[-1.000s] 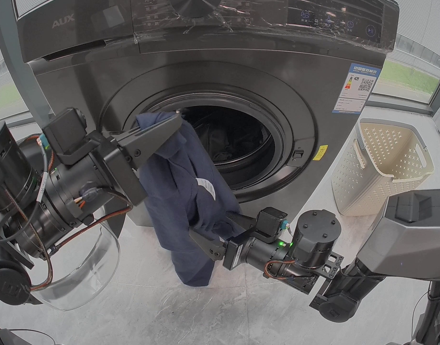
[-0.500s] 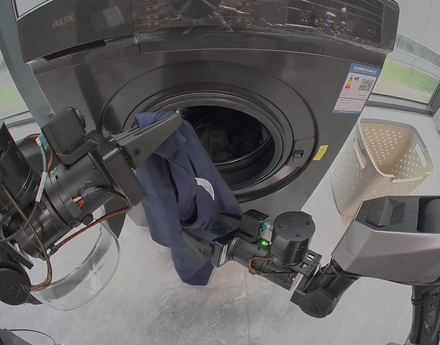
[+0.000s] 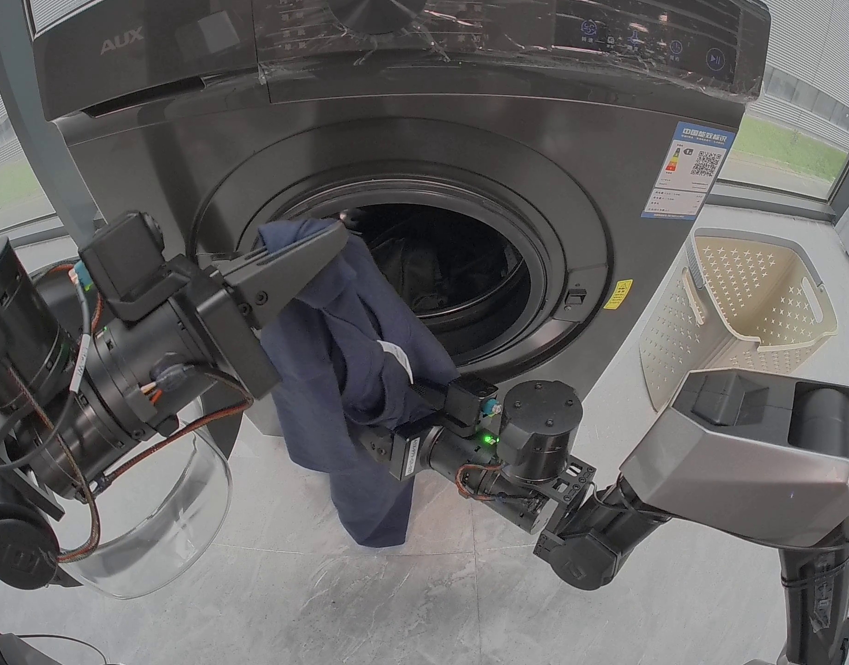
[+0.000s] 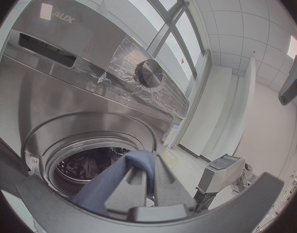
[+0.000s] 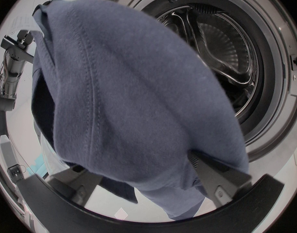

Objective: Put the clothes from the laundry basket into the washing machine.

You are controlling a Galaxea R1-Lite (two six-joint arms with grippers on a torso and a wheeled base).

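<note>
A navy garment [image 3: 351, 362] hangs in front of the washing machine's open drum [image 3: 461, 279]. My left gripper [image 3: 327, 233] is shut on its top edge, level with the upper left of the drum's rim; the pinched cloth [image 4: 122, 169] sits between the fingers [image 4: 164, 185]. My right gripper [image 3: 374, 441] is pressed into the garment's lower half, below the drum opening. Its fingers [image 5: 219, 178] stand apart and open, with the cloth [image 5: 129, 94] draped over them. Dark clothes [image 4: 87, 162] lie inside the drum. The cream laundry basket [image 3: 748, 325] stands to the right of the machine.
The machine's round glass door [image 3: 166, 519] hangs open at the lower left, under my left arm. Bare tiled floor [image 3: 351, 602] lies in front of the machine. Windows run along the wall behind the basket.
My right arm has moved left and down toward the drum, pushing deeper into the lower part of the garment and bunching it. The left gripper has held still.
</note>
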